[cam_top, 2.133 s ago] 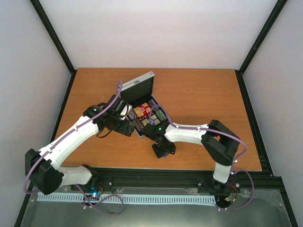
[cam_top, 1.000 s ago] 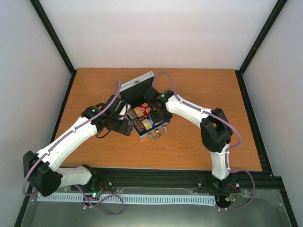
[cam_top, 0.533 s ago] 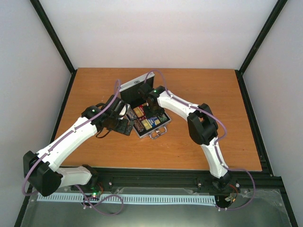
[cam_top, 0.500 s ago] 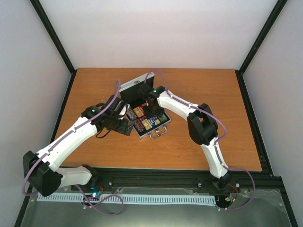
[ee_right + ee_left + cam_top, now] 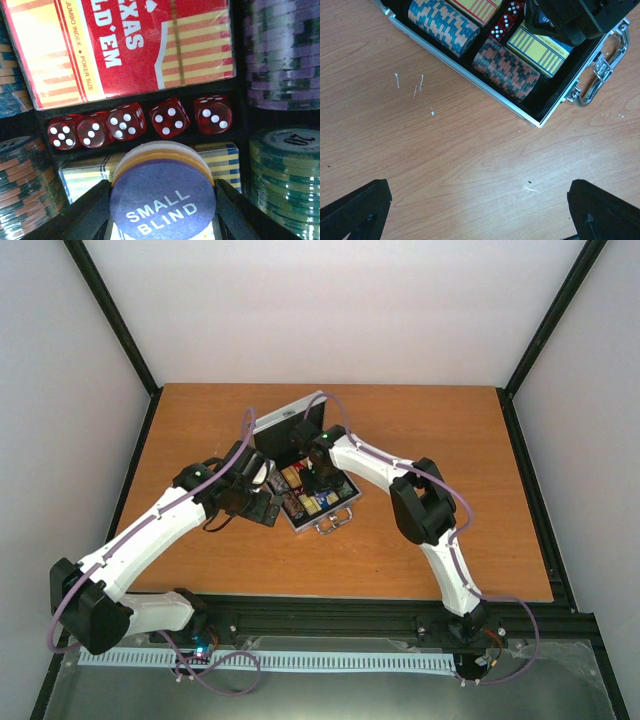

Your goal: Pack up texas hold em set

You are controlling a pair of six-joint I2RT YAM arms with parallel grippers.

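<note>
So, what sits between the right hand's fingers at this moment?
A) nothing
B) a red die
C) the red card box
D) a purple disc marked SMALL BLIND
D: in the right wrist view the right hand has a finger on each side of the purple SMALL BLIND disc, while the red dice lie in their slot in the case beyond it.

Right arm [image 5: 365, 460] reaches into the open case [image 5: 285, 432] (lid upright), left arm [image 5: 150, 530] alongside.
</note>
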